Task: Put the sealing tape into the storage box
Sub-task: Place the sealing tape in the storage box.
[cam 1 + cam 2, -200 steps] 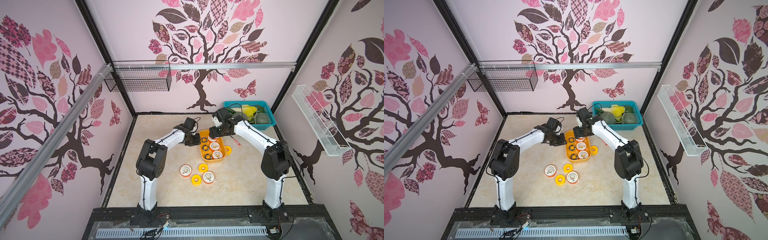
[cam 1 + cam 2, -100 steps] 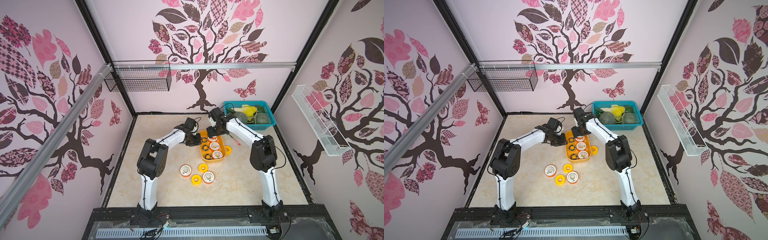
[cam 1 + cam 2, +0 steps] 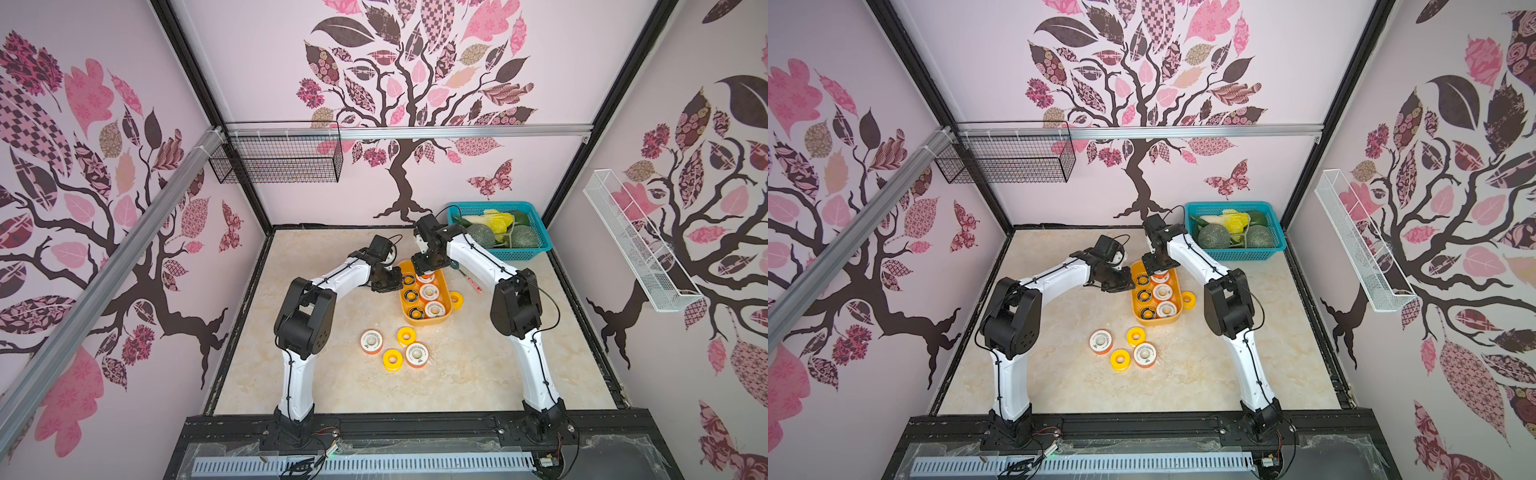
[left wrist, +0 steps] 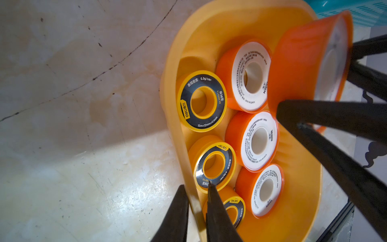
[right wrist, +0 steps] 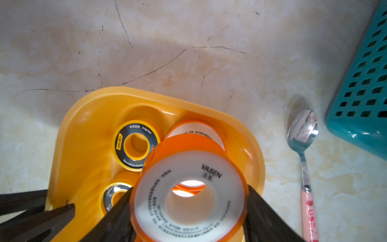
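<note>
Five spools out: four in a cluster (image 3: 394, 348) on the desk (image 3: 332, 386) in front of the storage box (image 3: 424, 320), one yellow spool (image 3: 456, 300) just beside its right wall.
top views: six spools lie flat in the box; right tool (image 3: 1158, 272) over its far end, left tool (image 3: 1126, 283) at its left wall.
left wrist: left tool (image 4: 195, 201) narrow, pinching the box wall (image 4: 180, 134), one finger inside, one outside. Looks like steadying.
right wrist: right tool (image 5: 188, 201) clamps a white-faced orange spool (image 5: 189, 194) by its rim, above the flat spools.
step: dropping spool seven.
next: lower, release; it may end up stacked or tilted. Spoon (image 5: 303, 150) stays out.
</note>
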